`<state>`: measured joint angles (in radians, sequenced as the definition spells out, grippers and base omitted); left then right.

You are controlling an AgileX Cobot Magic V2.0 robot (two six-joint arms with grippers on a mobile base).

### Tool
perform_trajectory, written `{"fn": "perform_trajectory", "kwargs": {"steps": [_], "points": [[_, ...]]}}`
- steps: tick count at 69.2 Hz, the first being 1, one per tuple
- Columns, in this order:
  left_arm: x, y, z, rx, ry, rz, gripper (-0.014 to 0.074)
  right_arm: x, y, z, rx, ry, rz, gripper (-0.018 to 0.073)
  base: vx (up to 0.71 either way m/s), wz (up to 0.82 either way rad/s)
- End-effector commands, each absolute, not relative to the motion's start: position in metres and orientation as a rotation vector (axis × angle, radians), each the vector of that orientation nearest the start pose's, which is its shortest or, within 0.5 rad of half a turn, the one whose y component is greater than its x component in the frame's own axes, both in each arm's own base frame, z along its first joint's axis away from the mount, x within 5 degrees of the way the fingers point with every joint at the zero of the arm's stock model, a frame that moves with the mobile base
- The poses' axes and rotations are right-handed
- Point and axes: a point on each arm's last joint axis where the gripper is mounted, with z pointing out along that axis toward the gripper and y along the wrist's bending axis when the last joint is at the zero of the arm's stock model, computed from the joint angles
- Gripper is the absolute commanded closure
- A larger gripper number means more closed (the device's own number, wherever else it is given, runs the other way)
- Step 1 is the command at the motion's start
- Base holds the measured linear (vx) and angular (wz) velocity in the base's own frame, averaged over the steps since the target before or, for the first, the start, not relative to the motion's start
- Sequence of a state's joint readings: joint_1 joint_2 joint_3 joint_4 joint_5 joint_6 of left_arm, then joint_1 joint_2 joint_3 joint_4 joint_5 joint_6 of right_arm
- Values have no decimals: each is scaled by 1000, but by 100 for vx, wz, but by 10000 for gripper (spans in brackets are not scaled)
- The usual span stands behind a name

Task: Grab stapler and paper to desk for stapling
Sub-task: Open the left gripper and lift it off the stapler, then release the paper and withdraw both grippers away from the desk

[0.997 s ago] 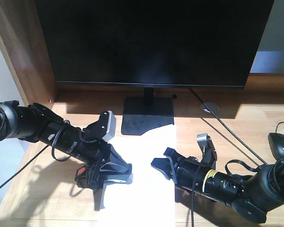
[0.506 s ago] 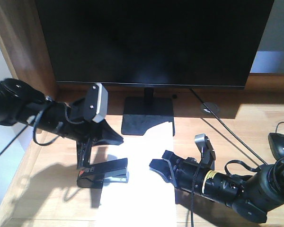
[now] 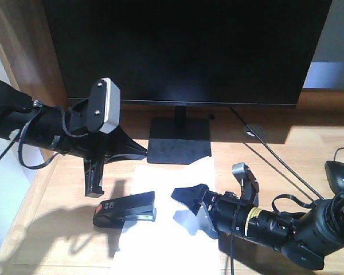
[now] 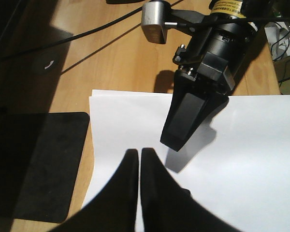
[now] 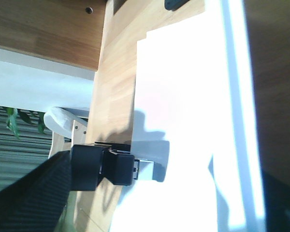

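Observation:
The black stapler (image 3: 126,210) with its orange-red end lies flat on the desk (image 3: 46,220), its silver tip on the left edge of the white paper (image 3: 166,243). My left gripper (image 3: 139,151) hangs raised above and behind it, apart from it. In the left wrist view this gripper (image 4: 138,154) has its fingers together over the paper (image 4: 261,159), with nothing between them. My right gripper (image 3: 188,207) stands open low over the sheet's right part, one finger (image 4: 186,118) casting a shadow on it. The right wrist view shows the stapler (image 5: 116,169) at the paper's (image 5: 183,96) edge.
A large black monitor (image 3: 183,51) on a flat black stand (image 3: 178,143) fills the back of the desk. A black mouse (image 3: 339,172) lies at the far right. A cable (image 3: 275,154) runs past a round grommet (image 3: 255,130). A brown side panel (image 3: 28,63) closes the left.
My left gripper let go of the stapler, rose up and back to the left and shut. The stapler stays on the desk. My right gripper opened over the paper, whose lifted far corner flattened.

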<state>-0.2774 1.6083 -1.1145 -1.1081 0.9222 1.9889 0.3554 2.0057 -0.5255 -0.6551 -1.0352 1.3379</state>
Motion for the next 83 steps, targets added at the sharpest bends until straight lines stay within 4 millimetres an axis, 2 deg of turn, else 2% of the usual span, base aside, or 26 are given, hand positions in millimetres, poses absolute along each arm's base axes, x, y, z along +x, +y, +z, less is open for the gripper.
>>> {"fn": "perform_trajectory", "kwargs": {"steps": [1, 22, 32, 52, 66, 75, 83], "points": [[288, -153, 302, 1573, 1449, -565, 603, 259, 149, 104, 213, 2135, 1377, -27, 0, 0], [277, -150, 320, 1536, 1437, -551, 603, 259, 146, 97, 179, 2205, 1278, -18, 0, 0], [273, -148, 326, 1535, 1419, -536, 603, 259, 144, 103, 134, 2225, 1200, -18, 0, 0], [269, -147, 334, 1512, 1421, -523, 603, 254, 121, 140, -26, 2320, 741, -18, 0, 0], [273, -144, 331, 1385, 1599, -567, 603, 243, 103, 182, -140, 2263, 496, 13, 0, 0], [277, -139, 325, 1261, 1793, -578, 603, 231, 91, 210, -184, 2208, 378, 111, 0, 0], [280, -132, 319, 1128, 1979, -557, 603, 219, 82, 232, -215, 2148, 305, 262, 0, 0]]}}
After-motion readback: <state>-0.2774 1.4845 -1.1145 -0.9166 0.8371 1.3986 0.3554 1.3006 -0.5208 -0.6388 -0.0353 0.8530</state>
